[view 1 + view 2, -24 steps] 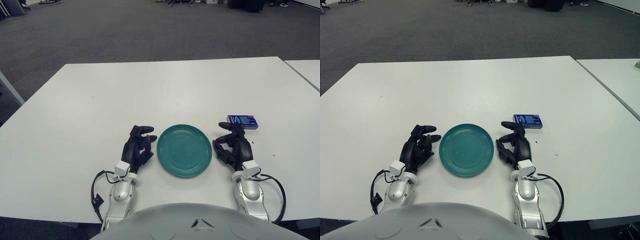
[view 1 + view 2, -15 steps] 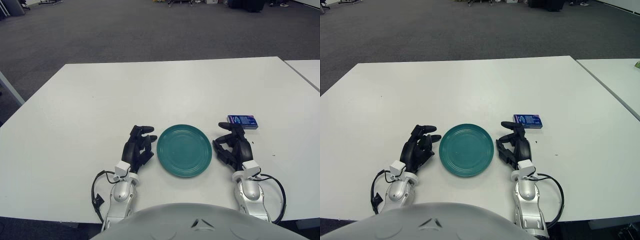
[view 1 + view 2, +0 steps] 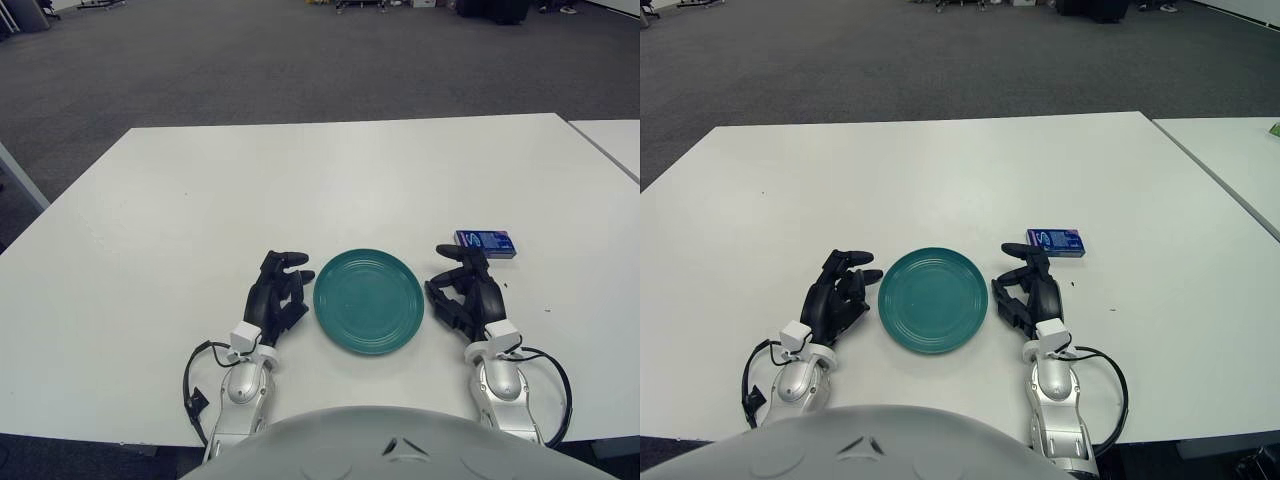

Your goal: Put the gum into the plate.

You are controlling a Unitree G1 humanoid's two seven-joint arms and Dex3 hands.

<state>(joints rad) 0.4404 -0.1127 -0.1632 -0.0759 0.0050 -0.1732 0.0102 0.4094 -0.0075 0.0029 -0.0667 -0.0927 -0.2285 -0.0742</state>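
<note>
A blue gum pack (image 3: 485,243) lies flat on the white table, right of the plate and just beyond my right hand. The teal plate (image 3: 368,300) sits empty at the table's near middle. My right hand (image 3: 463,290) rests on the table right of the plate, fingers relaxed and holding nothing, its fingertips a little short of the gum. My left hand (image 3: 278,290) rests on the table left of the plate, fingers loosely curled and empty.
The white table (image 3: 300,190) stretches far ahead and to both sides. A second white table (image 3: 612,140) stands at the right, across a narrow gap. Grey carpet floor lies beyond.
</note>
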